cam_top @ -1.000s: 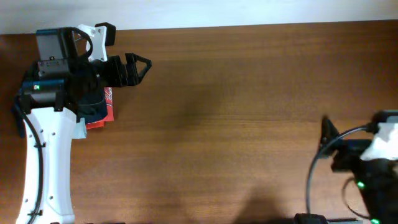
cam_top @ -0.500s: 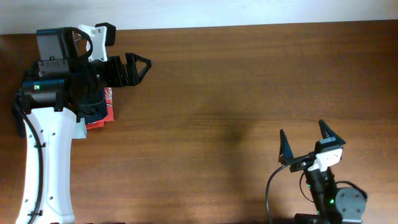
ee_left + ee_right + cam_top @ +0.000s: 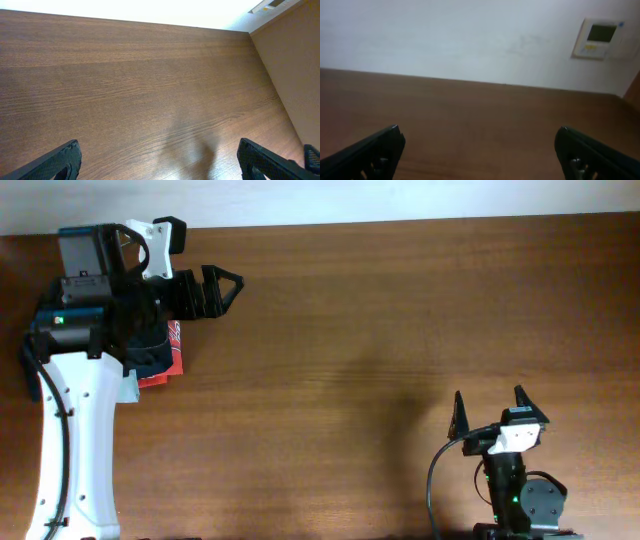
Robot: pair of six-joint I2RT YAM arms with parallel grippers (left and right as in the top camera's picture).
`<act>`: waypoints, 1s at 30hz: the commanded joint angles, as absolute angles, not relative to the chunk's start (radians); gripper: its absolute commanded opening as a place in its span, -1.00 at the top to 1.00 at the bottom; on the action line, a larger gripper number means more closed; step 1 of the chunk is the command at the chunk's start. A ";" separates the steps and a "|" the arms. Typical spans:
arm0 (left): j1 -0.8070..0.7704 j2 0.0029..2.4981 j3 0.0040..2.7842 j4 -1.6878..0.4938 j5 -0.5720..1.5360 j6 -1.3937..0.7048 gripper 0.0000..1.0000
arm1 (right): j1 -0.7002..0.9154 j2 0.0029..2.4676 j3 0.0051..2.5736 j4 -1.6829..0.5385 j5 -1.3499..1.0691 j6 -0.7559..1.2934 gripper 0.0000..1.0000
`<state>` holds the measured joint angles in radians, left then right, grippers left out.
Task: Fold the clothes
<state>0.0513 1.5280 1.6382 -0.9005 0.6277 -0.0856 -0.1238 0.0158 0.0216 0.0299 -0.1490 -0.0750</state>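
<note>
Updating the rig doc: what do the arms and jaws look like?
Left arm: white link with a black cable along it, black joint housing with a green light, white bracket near the wrist. Right arm: black, white wrist piece, green light, looping black cable. Left gripper and right gripper: black jaws tapering to points.

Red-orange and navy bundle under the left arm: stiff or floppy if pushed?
Probably floppy: the red-orange and navy bundle looks like folded cloth with uneven edges. Likely light, so a push may bunch or unfold it rather than slide it whole. It lies flat, so rolling seems unlikely; the left arm hides most of it.
</note>
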 commanded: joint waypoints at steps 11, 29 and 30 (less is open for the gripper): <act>0.047 1.528 1.650 -0.899 0.628 -0.066 -0.98 | -0.125 0.003 0.006 -0.067 -0.146 -0.070 -0.98; 0.047 1.528 1.650 -0.899 0.628 -0.066 -0.98 | -0.125 0.004 0.006 -0.064 -0.145 -0.071 -0.98; 0.047 1.528 1.650 -0.899 0.628 -0.066 -0.98 | -0.125 0.004 0.006 -0.064 -0.145 -0.071 -0.98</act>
<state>0.0513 1.5280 1.6382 -0.9005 0.6277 -0.0853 -0.1238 0.0139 0.0109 -0.0597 -0.1394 -0.0746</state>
